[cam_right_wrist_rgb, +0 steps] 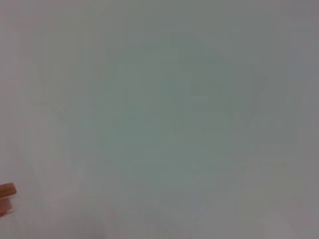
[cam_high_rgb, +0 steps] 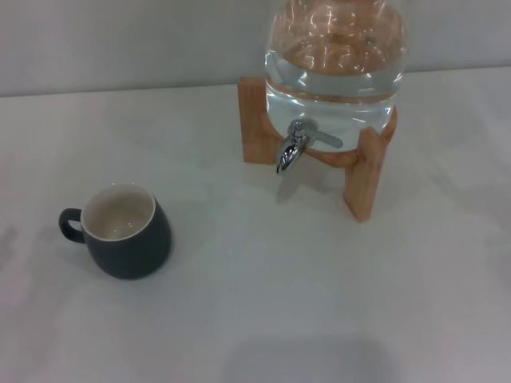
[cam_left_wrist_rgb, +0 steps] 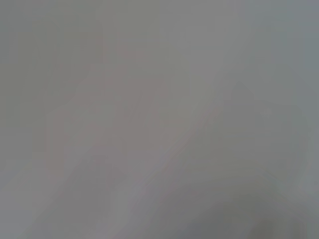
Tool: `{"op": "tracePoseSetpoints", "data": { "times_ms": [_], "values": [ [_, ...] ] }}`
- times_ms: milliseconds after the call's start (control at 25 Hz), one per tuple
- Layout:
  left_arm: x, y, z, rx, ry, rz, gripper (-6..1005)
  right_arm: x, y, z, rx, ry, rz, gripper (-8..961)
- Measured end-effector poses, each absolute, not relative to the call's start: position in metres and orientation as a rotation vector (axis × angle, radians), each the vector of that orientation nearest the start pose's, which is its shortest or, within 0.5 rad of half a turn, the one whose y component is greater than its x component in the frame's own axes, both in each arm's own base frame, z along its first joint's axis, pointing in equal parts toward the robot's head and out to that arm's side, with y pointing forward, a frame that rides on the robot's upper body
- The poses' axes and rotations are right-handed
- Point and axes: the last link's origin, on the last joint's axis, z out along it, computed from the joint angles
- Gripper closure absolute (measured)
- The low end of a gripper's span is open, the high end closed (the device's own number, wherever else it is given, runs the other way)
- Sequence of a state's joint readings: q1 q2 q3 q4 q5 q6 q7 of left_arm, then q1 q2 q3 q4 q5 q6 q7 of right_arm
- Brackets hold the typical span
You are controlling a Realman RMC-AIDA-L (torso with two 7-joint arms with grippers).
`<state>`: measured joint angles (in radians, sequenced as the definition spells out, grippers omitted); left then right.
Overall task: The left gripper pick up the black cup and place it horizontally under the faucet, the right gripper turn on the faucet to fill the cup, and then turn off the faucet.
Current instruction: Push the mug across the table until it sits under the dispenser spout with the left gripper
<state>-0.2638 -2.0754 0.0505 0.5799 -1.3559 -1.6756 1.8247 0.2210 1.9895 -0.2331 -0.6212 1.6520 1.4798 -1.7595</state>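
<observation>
Cup (cam_high_rgb: 126, 234): stands upright on the white surface (cam_high_rgb: 263, 295), at the robot's left and near side, well apart from the faucet; mouth up, cream inside looks empty, loop handle pointing to the robot's left.
Faucet (cam_high_rgb: 292, 148): chrome spigot with its lever pointing to the robot's right, low on the glass jar (cam_high_rgb: 335, 64), which sits in a wooden stand (cam_high_rgb: 363, 179); no water is running.
Left gripper: not in view; its wrist view shows only bare surface, so the state of its jaws cannot be told.
Right gripper: not in view either; its wrist view shows surface and a corner of the stand (cam_right_wrist_rgb: 7, 195); jaws likewise unknown.
Handling: likely glazed ceramic, so stiff, fairly heavy for its size, smooth and slippery, breakable if dropped or knocked.
Hold: probably best across the rounded body or over the rim wall on the side away from the handle; the bulging side may slip in the jaws.
Progress: nothing begun; cup not yet picked up.
</observation>
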Motion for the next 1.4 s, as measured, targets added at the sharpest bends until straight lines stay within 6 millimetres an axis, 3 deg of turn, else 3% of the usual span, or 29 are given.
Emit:
{"op": "tracePoseSetpoints", "data": {
  "times_ms": [160, 720, 1400],
  "values": [
    [-0.363, 0.249, 0.085, -1.829, -0.82, -1.112, 129, 0.387, 0.262, 0.159, -1.607, 0.816, 1.049, 107],
    [-0.359, 0.247, 0.02, -1.835, -0.687, -0.995, 131, 0.387, 0.263, 0.159, -1.606, 0.816, 1.047, 107],
    [-0.363, 0.245, -0.008, -1.806, -0.717, -0.892, 132, 0.389, 0.263, 0.164, -1.603, 0.812, 1.035, 107]
  ]
}}
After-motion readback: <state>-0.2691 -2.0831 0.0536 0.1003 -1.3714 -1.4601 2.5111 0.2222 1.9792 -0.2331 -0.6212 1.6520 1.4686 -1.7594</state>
